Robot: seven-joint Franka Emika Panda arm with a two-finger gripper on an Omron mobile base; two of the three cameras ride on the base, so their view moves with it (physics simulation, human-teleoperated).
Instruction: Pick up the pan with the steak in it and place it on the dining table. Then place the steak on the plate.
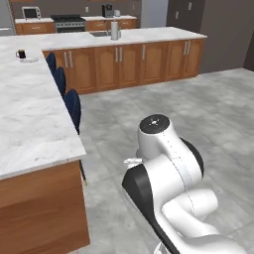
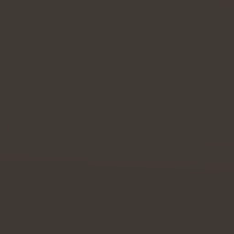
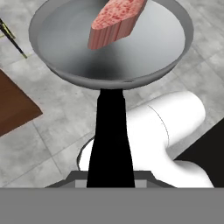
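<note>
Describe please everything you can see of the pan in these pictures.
In the hand view, the pan is a round, shallow bowl of smooth grey metal with a thin raised rim and a long straight black handle. The handle runs down toward the camera, where the hand is shut on it. The steak, pinkish-red with paler streaks, lies inside near the far rim. The pan is carried above the grey tiled floor, resting on nothing.

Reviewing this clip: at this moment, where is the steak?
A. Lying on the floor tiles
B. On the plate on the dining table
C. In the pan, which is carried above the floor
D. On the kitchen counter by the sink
C: in the hand view the steak lies in the pan, whose black handle runs down to the pincer, with grey floor tiles beneath.
</note>
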